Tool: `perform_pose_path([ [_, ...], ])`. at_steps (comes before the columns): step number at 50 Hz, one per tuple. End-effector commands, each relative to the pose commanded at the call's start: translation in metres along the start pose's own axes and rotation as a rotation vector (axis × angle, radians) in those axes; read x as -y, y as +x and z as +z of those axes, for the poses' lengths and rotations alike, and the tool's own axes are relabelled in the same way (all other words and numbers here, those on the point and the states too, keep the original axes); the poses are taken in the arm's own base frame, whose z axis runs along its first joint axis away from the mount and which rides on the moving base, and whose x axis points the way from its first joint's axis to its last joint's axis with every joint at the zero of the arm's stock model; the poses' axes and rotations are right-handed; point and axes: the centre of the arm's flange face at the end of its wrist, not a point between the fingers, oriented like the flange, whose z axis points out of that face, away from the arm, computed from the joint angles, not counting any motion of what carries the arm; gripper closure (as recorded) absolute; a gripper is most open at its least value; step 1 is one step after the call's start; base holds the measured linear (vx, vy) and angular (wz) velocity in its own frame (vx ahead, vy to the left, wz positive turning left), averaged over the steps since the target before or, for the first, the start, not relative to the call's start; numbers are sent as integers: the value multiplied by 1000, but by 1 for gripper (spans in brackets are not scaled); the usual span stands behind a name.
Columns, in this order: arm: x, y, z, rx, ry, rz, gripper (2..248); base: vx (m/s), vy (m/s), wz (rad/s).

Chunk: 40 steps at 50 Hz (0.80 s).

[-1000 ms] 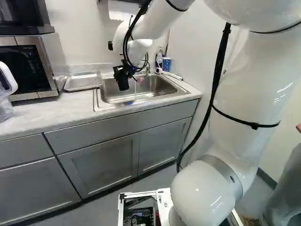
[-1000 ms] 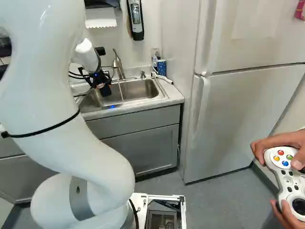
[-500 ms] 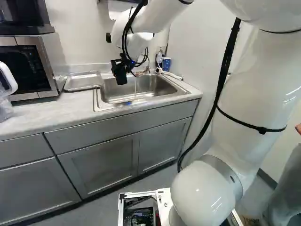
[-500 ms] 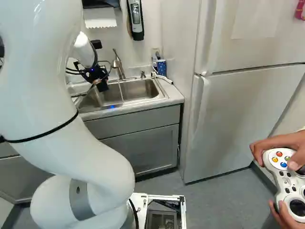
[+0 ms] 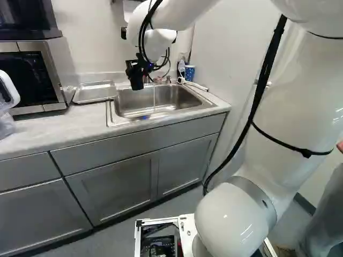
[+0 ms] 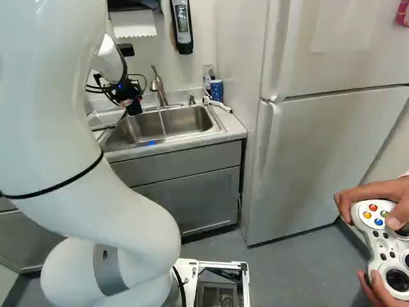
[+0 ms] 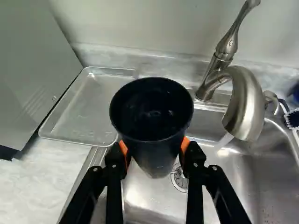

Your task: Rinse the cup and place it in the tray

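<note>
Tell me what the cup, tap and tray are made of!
The cup looks like smooth, dark plastic with soft glints, though painted metal is possible. The tap looks like satin metal: silvery grey, with blurry bright streaks. The tray is probably thin metal, being grey with a shiny rim.

We are raising our white arm [image 5: 289, 118] from its low joint [image 5: 233, 222], leaning right in the left base view, while our forearm [image 5: 182, 13] is reaching back across the top and our wrist [image 5: 155, 43] is carrying the black gripper [image 5: 138, 73] low. Our two fingers [image 7: 114, 175] are standing apart and gripping from opposite sides, their orange pads [image 7: 124, 148] facing inward.
</note>
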Motion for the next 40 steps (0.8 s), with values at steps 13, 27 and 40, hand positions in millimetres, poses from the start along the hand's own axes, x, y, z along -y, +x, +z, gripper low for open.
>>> perform_pose_path([
  [13,4,11,-10,-30,7,13,129,0,0,0],
  [27,16,27,-17,-61,26,8,129,0,0,0],
  [40,20,32,-20,-72,33,3,129,0,0,0],
])
